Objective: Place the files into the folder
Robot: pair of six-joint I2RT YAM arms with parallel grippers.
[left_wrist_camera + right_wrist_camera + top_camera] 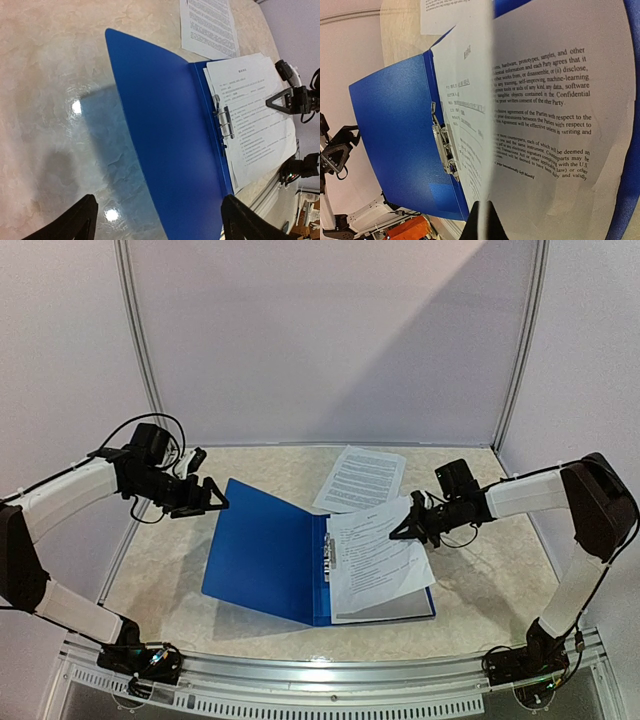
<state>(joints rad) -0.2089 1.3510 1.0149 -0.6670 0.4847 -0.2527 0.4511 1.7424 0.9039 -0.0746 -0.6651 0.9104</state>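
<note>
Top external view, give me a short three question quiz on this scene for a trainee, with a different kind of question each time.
1. True or false: the folder lies open on the table.
2. The right gripper is: A open; B shut on a sheet; C shut on the folder.
3. How many sheets lie on the table wholly outside the folder?
Key: 1 true; 2 B; 3 one, the far sheet.

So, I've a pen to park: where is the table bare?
Bare beige tabletop lies left and right of the open dark-blue plastic folder. Crowded: the middle, white printed sheets on the folder and a loose sheet behind.
</note>
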